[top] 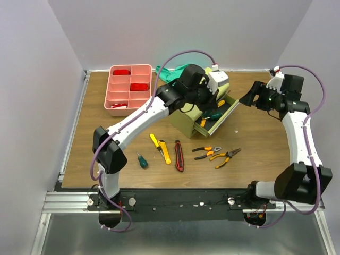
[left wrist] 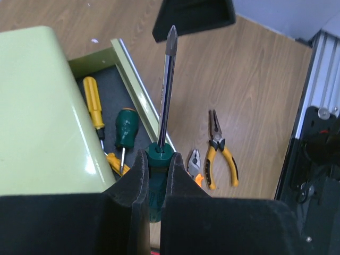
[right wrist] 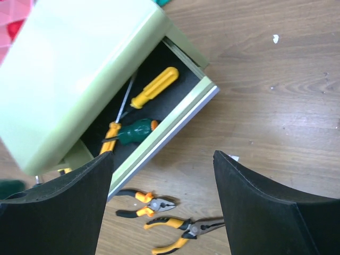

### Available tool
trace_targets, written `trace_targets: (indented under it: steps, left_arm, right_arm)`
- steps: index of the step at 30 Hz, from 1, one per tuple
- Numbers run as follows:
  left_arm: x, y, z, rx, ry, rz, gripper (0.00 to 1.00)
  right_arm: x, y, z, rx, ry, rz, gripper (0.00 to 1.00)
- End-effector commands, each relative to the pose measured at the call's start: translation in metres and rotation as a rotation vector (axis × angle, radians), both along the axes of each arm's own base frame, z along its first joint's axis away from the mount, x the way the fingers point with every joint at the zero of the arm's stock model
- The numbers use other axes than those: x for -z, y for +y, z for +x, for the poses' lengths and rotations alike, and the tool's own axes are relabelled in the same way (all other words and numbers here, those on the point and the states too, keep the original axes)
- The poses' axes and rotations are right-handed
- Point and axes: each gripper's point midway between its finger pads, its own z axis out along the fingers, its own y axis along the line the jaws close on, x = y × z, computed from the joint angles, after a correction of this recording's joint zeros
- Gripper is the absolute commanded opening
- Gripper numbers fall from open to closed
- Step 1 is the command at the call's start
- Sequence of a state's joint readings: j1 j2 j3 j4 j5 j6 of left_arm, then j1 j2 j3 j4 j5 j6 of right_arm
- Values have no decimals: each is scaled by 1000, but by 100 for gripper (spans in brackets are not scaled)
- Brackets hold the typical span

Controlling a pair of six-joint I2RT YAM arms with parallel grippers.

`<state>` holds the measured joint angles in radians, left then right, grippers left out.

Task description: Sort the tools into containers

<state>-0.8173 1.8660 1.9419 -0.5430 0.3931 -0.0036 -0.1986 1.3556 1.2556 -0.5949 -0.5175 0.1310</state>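
Above the wooden bench (top: pixel 265 149), you are hovering by the olive-green metal chest (left wrist: pixel 37 106), its drawer (left wrist: pixel 113 95) standing open. Your right pincer (right wrist: pixel 162 159) is hanging spread. Your left pincer (left wrist: pixel 154 172) is pinching the long green-handled screwdriver (left wrist: pixel 166 90): be laying it flat inside before releasing.

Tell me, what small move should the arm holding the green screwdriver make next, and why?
Probably nudge it sideways until it hangs over the dark floor of the drawer, before any release. The left gripper is shut on the green-handled screwdriver, which in the wrist view lines up with the drawer's outer rail. The drawer stands open, with a yellow-handled screwdriver already inside.
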Motion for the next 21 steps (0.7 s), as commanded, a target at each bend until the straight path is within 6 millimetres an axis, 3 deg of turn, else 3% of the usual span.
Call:
trace_targets:
  steps: [1, 5, 8, 12, 14, 15, 17, 19, 21]
  left_arm:
    - [39, 0, 13, -57, -11, 113, 0]
    - [50, -17, 21, -44, 10, 102, 0]
    - [70, -30, 25, -41, 35, 119, 0]
    - [104, -36, 34, -92, 74, 164, 0]
    - [110, -36, 37, -121, 91, 169, 16]
    - [110, -36, 40, -136, 85, 170, 38]
    - [102, -38, 40, -133, 75, 149, 48]
    - [78, -43, 37, -101, 49, 93, 51]
    - [35, -45, 36, -105, 6, 14, 56]
  right_arm:
    - [-26, 9, -13, 12, -81, 58, 83]
    - [-17, 7, -24, 38, -77, 66, 83]
    - [-2, 9, -31, 37, -42, 72, 83]
    - [0, 6, -37, 57, -43, 79, 83]
    - [-2, 3, -38, 60, -51, 70, 83]
    - [-1, 2, -39, 60, -50, 67, 83]
    - [0, 0, -41, 70, -48, 60, 83]
    - [2, -2, -42, 76, -45, 62, 83]
    - [3, 0, -42, 76, -43, 76, 83]
